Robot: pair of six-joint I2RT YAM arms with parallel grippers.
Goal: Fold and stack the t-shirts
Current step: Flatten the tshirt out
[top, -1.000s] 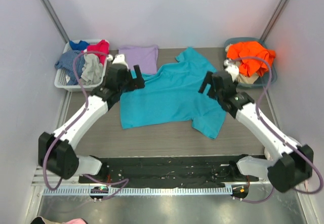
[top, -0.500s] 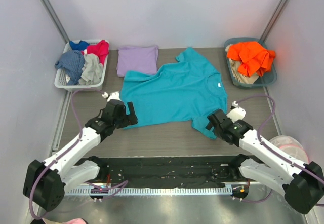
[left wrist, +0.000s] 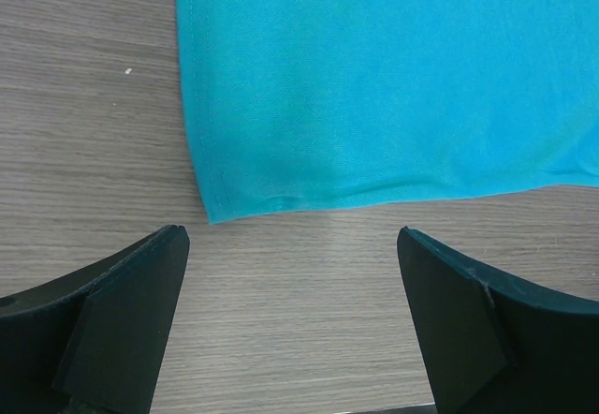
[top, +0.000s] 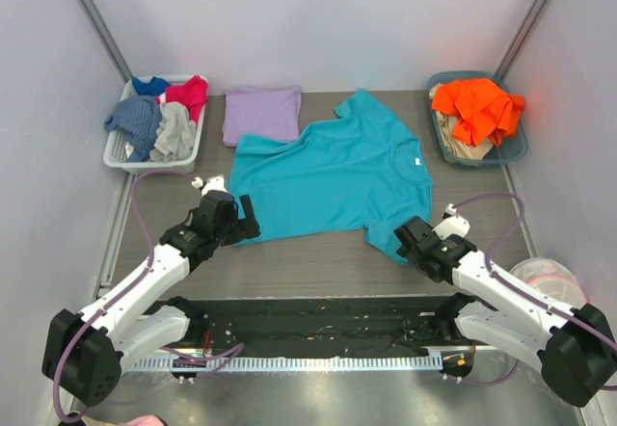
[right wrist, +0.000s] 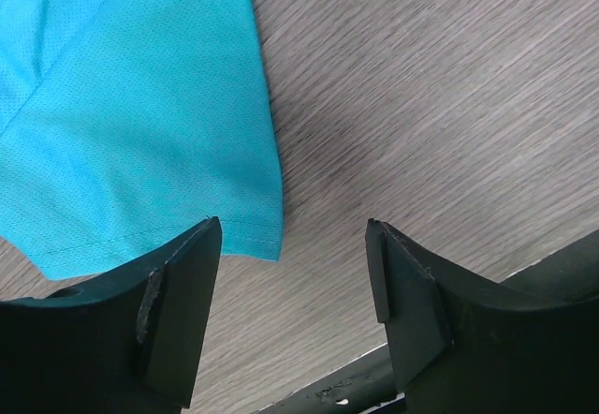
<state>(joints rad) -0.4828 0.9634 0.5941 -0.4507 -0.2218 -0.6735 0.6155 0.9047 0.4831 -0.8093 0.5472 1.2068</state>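
The teal t-shirt (top: 333, 180) lies spread flat in the middle of the table, its white neck label at the right. The lavender t-shirt (top: 261, 113) lies folded behind it at the back left. My left gripper (top: 247, 221) is open and empty, low at the teal shirt's near left corner (left wrist: 220, 210). My right gripper (top: 403, 245) is open and empty, low at the teal sleeve's near corner (right wrist: 267, 241). Bare wood shows between both pairs of fingers.
A white basket (top: 116, 161) at the back left holds red, blue and grey garments. A teal bin (top: 516, 151) at the back right holds the orange garment (top: 478, 106). A black strip (top: 318, 315) runs along the table's near edge.
Both arms came back from the shirt's far side to its near corners, both open. Over the last half second they only shifted slightly. The shirt lies as before.
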